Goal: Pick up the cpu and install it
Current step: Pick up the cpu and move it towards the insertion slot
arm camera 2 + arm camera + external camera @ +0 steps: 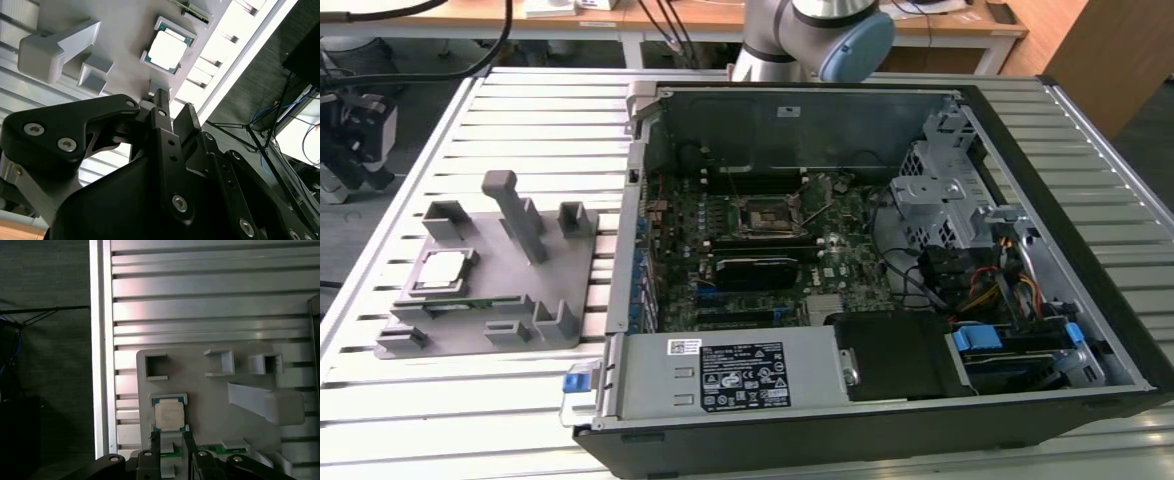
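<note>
The cpu [443, 268] lies flat in its nest on the grey fixture plate [520, 300], on the slatted table [534, 110], to the exterior view's left of the open computer case [1110, 300]. That view also takes in the motherboard socket [762, 212] (the first wrist view looks down on the chip instead). There the gripper [171, 436] hangs part open well above the cpu, holding nothing. A tall fixture post [518, 220] rises nearby.

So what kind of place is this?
Probably a robot lab or workshop for building computers. An open black desktop computer case lies on a slatted metal table, a small silver square cpu sits in a grey plastic fixture, and a silver-and-blue robot arm stands behind.
</note>
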Robot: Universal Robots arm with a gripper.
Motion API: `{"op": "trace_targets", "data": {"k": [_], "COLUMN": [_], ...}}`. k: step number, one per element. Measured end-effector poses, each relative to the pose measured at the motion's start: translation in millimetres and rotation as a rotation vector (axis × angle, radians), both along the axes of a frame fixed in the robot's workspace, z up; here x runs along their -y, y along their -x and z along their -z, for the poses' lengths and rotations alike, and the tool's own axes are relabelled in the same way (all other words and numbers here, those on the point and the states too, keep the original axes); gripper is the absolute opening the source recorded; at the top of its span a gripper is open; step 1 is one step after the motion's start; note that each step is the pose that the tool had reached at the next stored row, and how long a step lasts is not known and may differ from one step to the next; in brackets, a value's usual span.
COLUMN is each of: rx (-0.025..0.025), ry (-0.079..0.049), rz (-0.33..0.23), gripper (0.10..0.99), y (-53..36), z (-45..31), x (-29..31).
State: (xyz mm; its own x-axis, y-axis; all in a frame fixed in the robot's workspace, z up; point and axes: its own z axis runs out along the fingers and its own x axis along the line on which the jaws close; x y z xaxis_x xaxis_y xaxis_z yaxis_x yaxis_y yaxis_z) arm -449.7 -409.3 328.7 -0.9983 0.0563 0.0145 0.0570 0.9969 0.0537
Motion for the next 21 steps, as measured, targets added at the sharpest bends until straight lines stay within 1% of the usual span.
{"op": "trace_targets", "data": {"k": [2, 9, 21], "rx": [-0.0001, -0.0032, -0.0044], "ry": [0.000, 0.000, 0.000], "rz": [-0.004, -0.005, -0.005], "gripper": [0.310, 0.310, 0.310], "y": [0.1, 0.0, 0.0], "z": [1.7, 5.0, 8.7], "x": [0.7, 1.1, 1.4]}}
